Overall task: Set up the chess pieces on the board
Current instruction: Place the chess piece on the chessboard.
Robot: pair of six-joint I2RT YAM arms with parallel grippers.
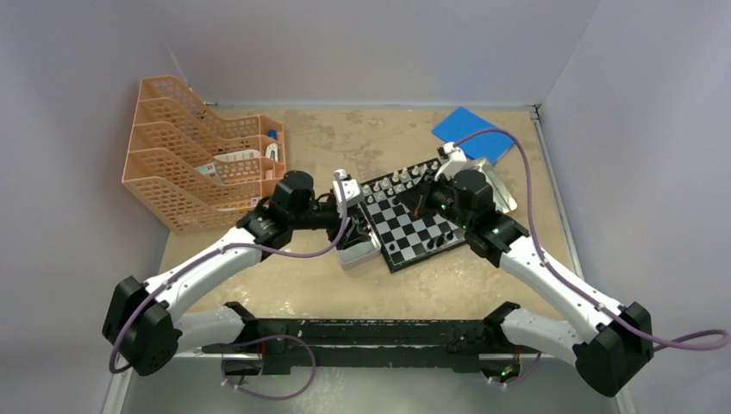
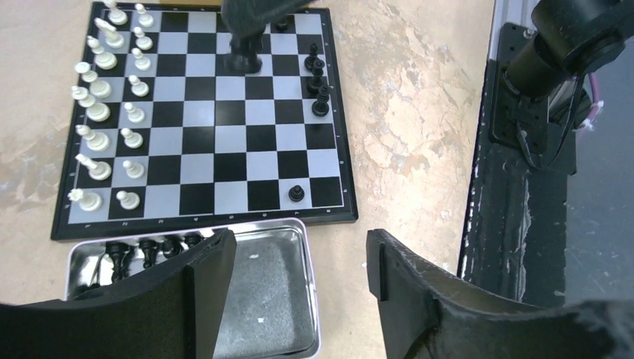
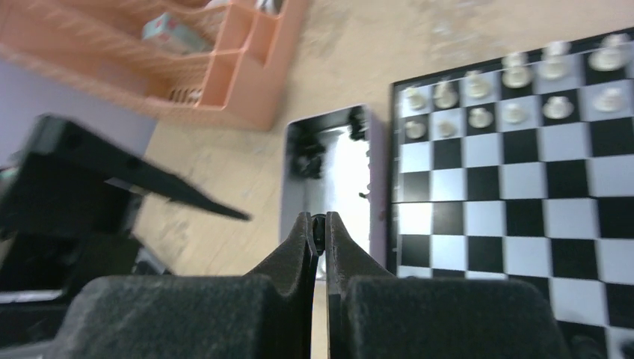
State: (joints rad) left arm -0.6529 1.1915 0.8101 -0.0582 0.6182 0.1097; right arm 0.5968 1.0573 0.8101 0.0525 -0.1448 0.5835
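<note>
Checkered board (image 2: 232,138): one.
White chess pieces (image 2: 133,112): sixteen, in two columns of eight, left of frame.
Black chess pieces (image 2: 320,105) on squares: about five clustered at upper right, one alone at lower right; total unclear, some hidden.
Silver tins (image 2: 278,288): two, at least four black pieces inside one.
Blue pad (image 1: 470,134): one.
Orange tiered tray (image 1: 198,172): one.
Robot arms: two, left arm (image 1: 207,263) and right arm (image 1: 552,276).
</note>
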